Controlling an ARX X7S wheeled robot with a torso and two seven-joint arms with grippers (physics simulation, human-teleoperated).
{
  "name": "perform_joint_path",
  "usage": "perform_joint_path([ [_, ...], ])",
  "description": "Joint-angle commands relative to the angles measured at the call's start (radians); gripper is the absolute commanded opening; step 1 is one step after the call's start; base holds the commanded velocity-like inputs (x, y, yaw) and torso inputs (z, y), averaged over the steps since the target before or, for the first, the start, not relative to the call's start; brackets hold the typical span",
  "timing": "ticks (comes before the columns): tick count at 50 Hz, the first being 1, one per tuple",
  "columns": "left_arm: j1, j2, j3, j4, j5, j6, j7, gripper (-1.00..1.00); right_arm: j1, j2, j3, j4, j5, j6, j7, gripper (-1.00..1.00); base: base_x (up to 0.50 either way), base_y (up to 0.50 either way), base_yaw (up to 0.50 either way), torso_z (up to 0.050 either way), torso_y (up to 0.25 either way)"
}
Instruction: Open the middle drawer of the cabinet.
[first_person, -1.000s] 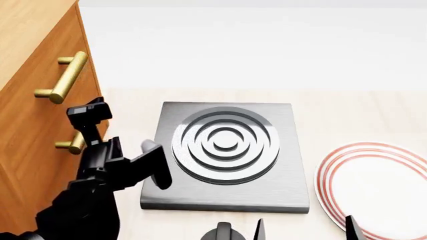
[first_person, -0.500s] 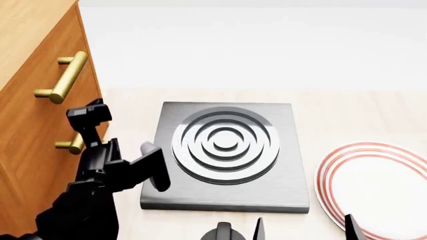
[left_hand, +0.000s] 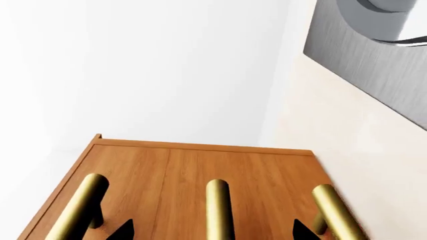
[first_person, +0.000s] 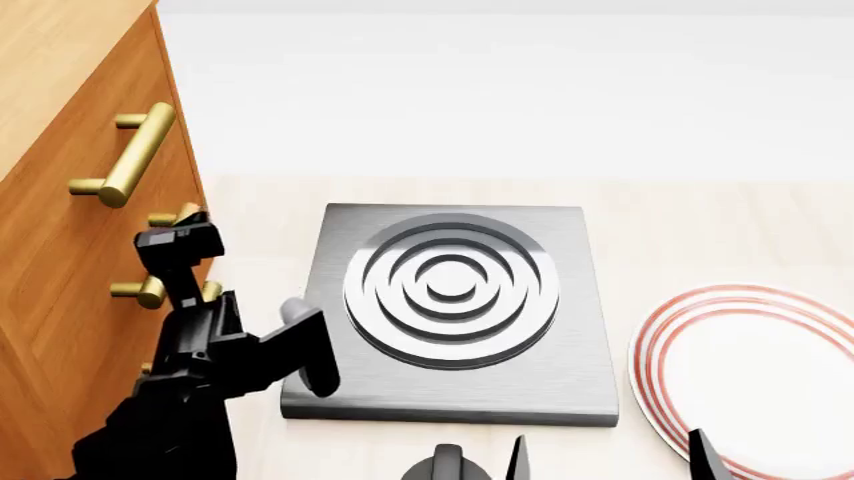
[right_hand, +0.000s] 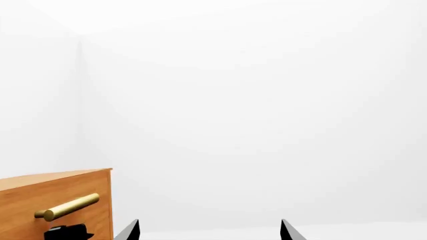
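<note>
The orange-brown cabinet (first_person: 60, 250) stands at the left. The middle drawer's brass handle (first_person: 142, 291) shows partly behind my left gripper (first_person: 171, 262). In the left wrist view the cabinet front (left_hand: 173, 170) shows three brass bars. The middle handle (left_hand: 219, 210) lies between my left gripper's (left_hand: 213, 231) two open fingertips, which stand apart from it on either side. The middle drawer looks closed. My right gripper (first_person: 607, 462) is open and empty at the bottom edge of the head view. It also shows in the right wrist view (right_hand: 208, 232).
The uppermost drawer's handle (first_person: 127, 155) is above the left gripper. A grey hotplate (first_person: 454, 310) with concentric rings sits just right of the left arm. A red-rimmed white plate (first_person: 747, 370) lies at the right. A white wall is behind.
My left gripper has shifted slightly lower and toward the cabinet front, uncovering the far post of the middle handle. The right gripper has not moved.
</note>
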Motion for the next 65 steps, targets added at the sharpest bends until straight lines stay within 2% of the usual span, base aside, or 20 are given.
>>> perform_joint_path([
  [1, 0.004, 0.000, -0.002, -0.014, -0.005, -0.004, 0.002, 1.00, 0.001, 0.003, -0.003, 0.004, 0.001, -0.003, 0.002, 1.00, 0.00, 0.00, 0.00, 0.000, 0.000],
  [65, 0.016, 0.000, -0.008, -0.086, 0.005, 0.022, -0.008, 1.00, 0.003, 0.015, -0.026, 0.018, -0.008, -0.023, 0.012, 1.00, 0.00, 0.00, 0.00, 0.000, 0.000],
])
